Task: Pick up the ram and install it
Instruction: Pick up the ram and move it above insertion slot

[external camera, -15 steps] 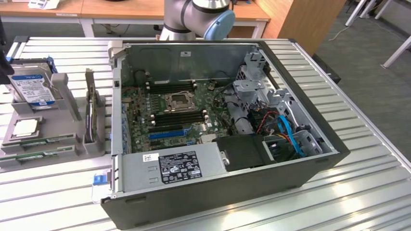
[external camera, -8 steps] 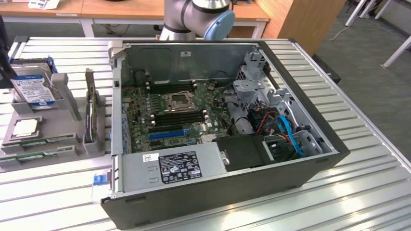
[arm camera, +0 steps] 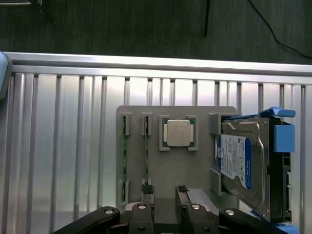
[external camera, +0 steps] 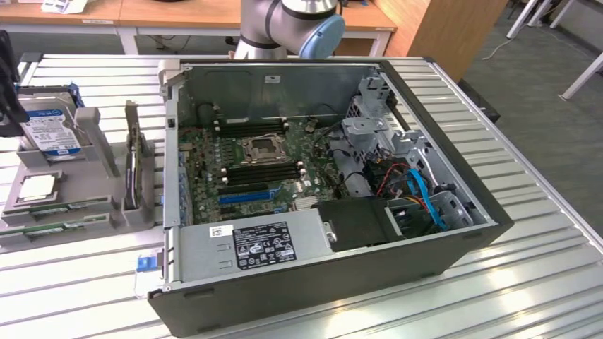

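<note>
Ok, the ram (arm camera: 146, 156) stands on edge in a slot of the gray holder (arm camera: 197, 165), second stick (arm camera: 124, 156) just beside it, processor (arm camera: 178, 132) on its other side. Judging it light, thin, stiff, fragile: pinch across the board mid-length, gently. Hand (arm camera: 165, 189) open, empty, one fingertip (arm camera: 147, 187) over the ram's end. Holder sits on the table (arm camera: 63, 146), exterior view's left of the open case (external camera: 377, 282)

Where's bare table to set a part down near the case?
Bare slatted table on the exterior view's right of the case, and another patch beside the grey holder. Crowded: the holder carries ram sticks, processor and hard drive; the case interior is packed.
</note>
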